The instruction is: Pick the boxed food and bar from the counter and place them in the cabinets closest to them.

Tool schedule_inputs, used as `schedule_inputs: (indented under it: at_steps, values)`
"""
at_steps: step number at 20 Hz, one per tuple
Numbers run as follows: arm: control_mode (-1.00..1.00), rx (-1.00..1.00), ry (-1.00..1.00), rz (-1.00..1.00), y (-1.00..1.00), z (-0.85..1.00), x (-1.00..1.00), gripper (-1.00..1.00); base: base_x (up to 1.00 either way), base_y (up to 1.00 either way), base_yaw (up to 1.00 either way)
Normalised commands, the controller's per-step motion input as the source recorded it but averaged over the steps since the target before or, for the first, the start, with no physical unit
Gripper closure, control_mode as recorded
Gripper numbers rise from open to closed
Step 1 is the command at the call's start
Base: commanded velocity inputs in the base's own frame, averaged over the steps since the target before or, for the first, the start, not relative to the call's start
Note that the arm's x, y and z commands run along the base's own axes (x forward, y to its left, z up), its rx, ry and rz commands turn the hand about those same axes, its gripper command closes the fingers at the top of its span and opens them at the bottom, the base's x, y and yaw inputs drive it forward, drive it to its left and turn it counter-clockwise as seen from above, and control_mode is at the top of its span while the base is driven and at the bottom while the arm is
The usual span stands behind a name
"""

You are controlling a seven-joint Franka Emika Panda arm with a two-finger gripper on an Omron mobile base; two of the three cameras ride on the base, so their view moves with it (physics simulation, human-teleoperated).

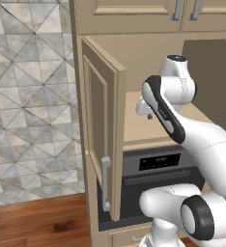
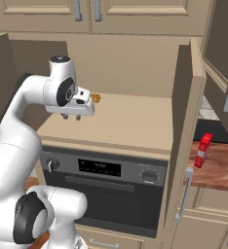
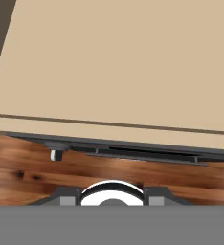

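Right base view: white arm's pincer point(image 2: 71, 116) is hovering over the plain tan cabinet shelf point(image 2: 125, 121); grip state unclear, while the red box point(image 2: 203, 150) is waiting on the reddish wood tabletop point(image 2: 218, 168).

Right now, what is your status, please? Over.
Gripper open, empty, over shelf above the oven. Boxed food upright on counter, far right. Open cabinet door stands between them.

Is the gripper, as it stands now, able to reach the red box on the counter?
Probably not directly: the gripper hangs over the cabinet shelf, and the open cabinet door stands between it and the red box on the counter.
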Motion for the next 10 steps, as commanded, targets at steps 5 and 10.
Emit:
schedule_inputs:
  at_steps: [5,10]
  values:
    - [-1.0,0.0,0.0,0.0,0.0,0.0,-0.04,-1.0,0.0,0.0,0.0]
    - [-1.0,0.0,0.0,0.0,0.0,0.0,0.0,-1.0,0.0,0.0,0.0]
